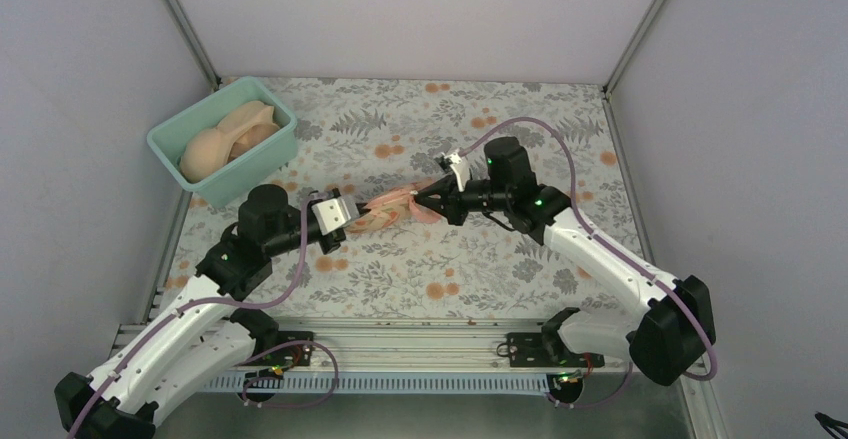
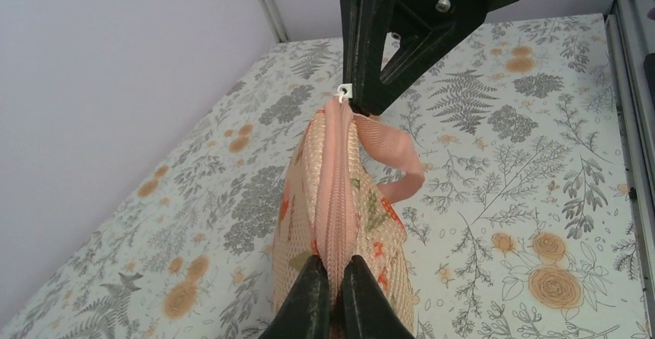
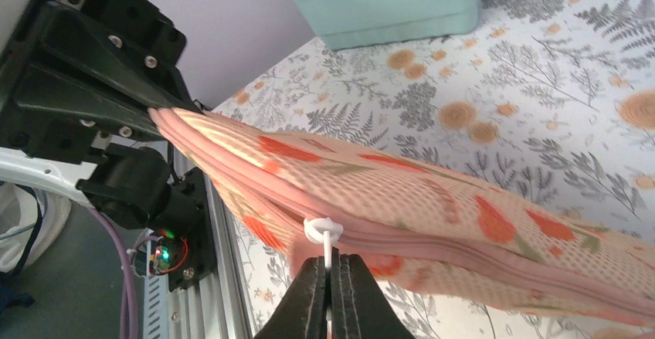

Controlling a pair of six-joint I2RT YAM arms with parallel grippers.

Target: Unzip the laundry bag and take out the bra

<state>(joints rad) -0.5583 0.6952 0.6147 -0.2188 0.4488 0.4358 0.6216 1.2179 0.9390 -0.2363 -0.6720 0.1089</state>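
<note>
- Midway across the tabletop (image 1: 500, 269), about level between its near and far edges, the laundry bag (image 1: 385, 209) hung stretched end to end between the two arms; both wrist views showed it raised off the floral cloth.
- Its pink zip trim faced up in the left wrist view, and the teeth looked closed along the run that showed.
- A white zip pull (image 3: 323, 231) sat at the bag's right-hand end, beside a pink fabric loop (image 2: 398, 154).
- The right gripper (image 3: 334, 293) was pinched tight on that zip pull, fingers nearly touching.
- The left gripper (image 2: 334, 293) was clamped on the bag's opposite end, fingers squeezed onto the zip trim.
- Well apart, by the far left corner, a teal tub (image 1: 255, 167) held pale peach bras (image 1: 225, 139).
</note>
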